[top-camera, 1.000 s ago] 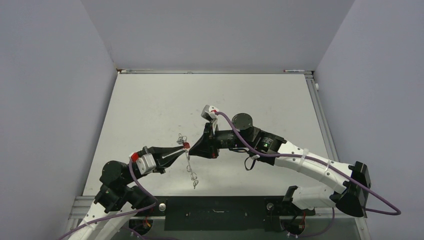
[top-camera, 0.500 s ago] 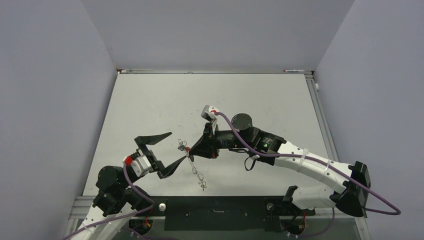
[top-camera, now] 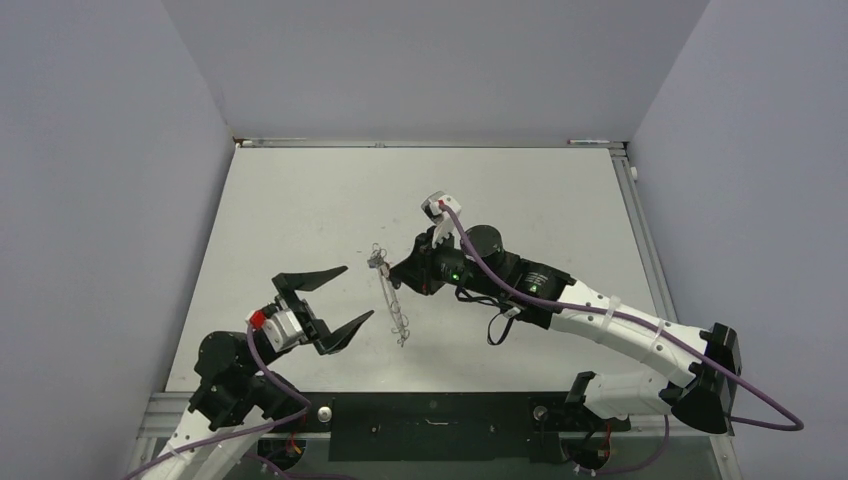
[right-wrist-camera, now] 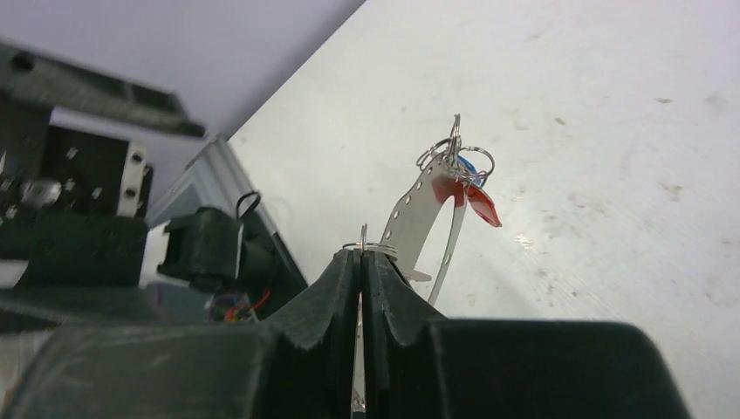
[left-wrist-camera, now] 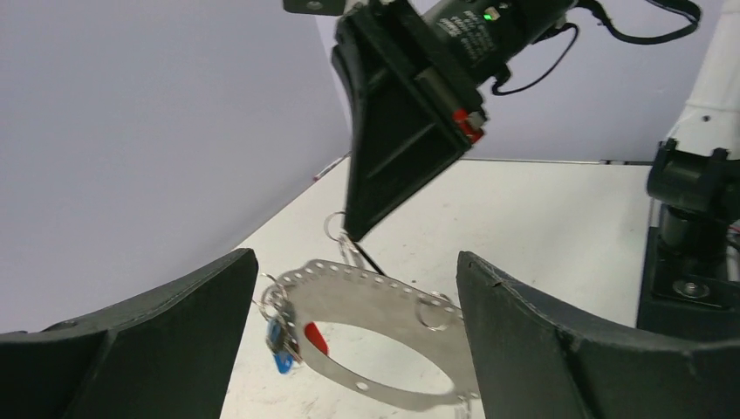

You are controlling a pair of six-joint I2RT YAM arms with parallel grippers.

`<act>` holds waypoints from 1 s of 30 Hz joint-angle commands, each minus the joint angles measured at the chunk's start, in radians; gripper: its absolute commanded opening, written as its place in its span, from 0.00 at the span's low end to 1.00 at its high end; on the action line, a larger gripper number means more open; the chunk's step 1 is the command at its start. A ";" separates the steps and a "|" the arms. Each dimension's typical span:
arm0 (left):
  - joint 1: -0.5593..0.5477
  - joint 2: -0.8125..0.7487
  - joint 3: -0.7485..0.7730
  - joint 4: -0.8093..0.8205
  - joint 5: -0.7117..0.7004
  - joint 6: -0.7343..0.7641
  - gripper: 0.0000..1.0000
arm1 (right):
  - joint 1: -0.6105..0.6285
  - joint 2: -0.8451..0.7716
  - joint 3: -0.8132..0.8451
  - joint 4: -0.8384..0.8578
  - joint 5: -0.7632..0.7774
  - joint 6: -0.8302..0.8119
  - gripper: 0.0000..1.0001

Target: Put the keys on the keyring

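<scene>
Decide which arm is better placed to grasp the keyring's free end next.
Left, probably: the left gripper is open, empty, facing the keyring; the right gripper is shut, holding it up.

The keyring (left-wrist-camera: 384, 292) is shiny metal, the keys (left-wrist-camera: 281, 353) have glossy plastic heads, the table (top-camera: 300, 200) matt, scuffed.

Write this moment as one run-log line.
left tool: open, clear of keyring | right tool: shut on keyring | red key, blue key: on keyring
</scene>
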 commanded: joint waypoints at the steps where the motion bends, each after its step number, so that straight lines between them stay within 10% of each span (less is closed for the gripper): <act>1: -0.004 0.042 -0.004 0.082 0.123 -0.064 0.80 | -0.008 -0.012 0.103 -0.061 0.337 0.130 0.05; 12: -0.006 0.219 -0.014 0.210 0.384 -0.248 0.65 | -0.004 0.097 0.205 -0.112 0.505 0.289 0.05; 30: -0.006 0.302 0.037 0.049 0.131 -0.221 0.68 | 0.047 0.107 0.235 -0.037 0.389 0.361 0.05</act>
